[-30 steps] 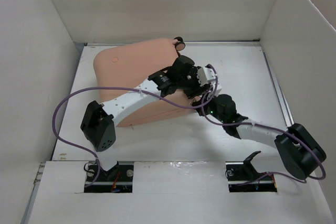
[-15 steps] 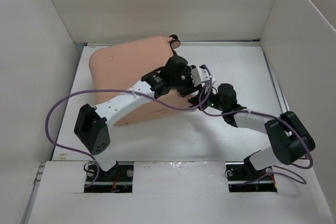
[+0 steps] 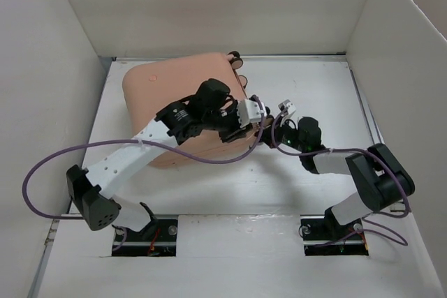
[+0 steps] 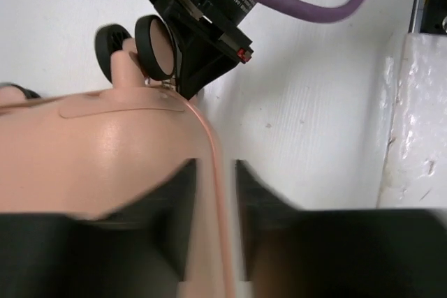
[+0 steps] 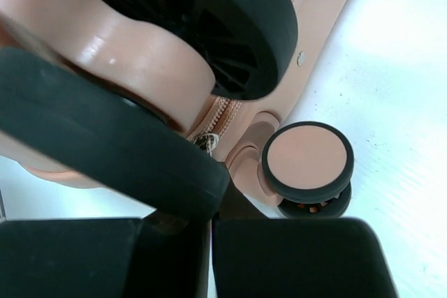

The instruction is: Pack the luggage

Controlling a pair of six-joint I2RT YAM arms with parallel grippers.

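Observation:
The salmon-pink luggage point(image 3: 167, 92) lies closed at the back left of the floor, its black wheels point(image 3: 236, 57) pointing to the far right. My left gripper point(image 3: 241, 129) reaches over its near right corner. In the left wrist view its jaws point(image 4: 215, 172) are open above the shell's rim point(image 4: 209, 137). My right gripper point(image 3: 274, 137) sits just right of that corner, by the lower wheels point(image 5: 307, 162). Its jaws point(image 5: 211, 225) are shut under the zipper pull point(image 5: 204, 143), whose tab is hidden behind a wheel point(image 5: 188, 26).
White foam-board walls stand on the left point(image 3: 56, 68), at the back point(image 3: 223, 12) and on the right point(image 3: 391, 68). A white ledge point(image 3: 237, 242) runs along the near edge by the arm bases. Purple cables point(image 3: 63, 158) loop off both arms.
My left arm has swung its elbow down and to the left, and its gripper has pulled back to the luggage's near right corner. The luggage has shifted slightly. My right arm has folded in closer.

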